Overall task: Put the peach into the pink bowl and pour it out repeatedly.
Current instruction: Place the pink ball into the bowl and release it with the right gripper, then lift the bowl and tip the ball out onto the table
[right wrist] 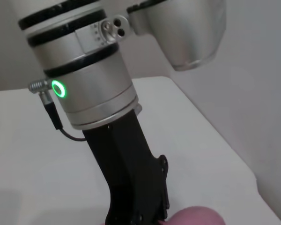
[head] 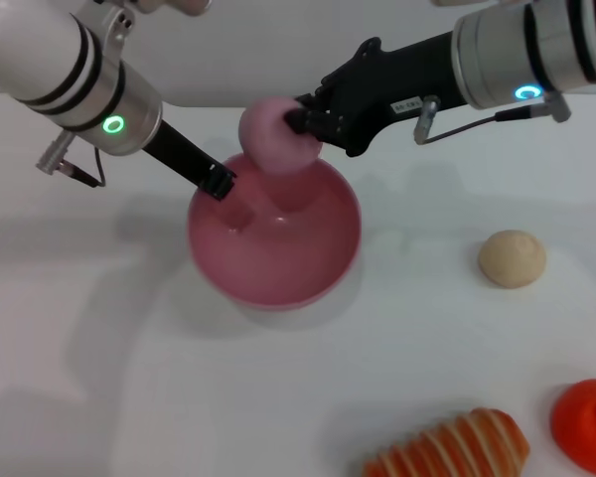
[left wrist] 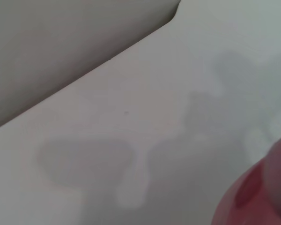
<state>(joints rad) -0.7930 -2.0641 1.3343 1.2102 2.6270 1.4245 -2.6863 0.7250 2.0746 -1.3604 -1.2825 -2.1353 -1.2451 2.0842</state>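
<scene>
While the left gripper (head: 219, 183) reaches down from the counter's far left corner and clamps the far-left rim of the pink bowl (head: 274, 238), the right gripper (head: 300, 121) stretches in from the far right, fingers closed on the peach (head: 275, 134). That small, smooth pink ball hangs just above the bowl's far rim. Deep and plain, the bowl sits toward the far edge, apparently lifted slightly, though this is hard to judge. A tan ball (head: 512, 258) lies well apart toward the right edge.
</scene>
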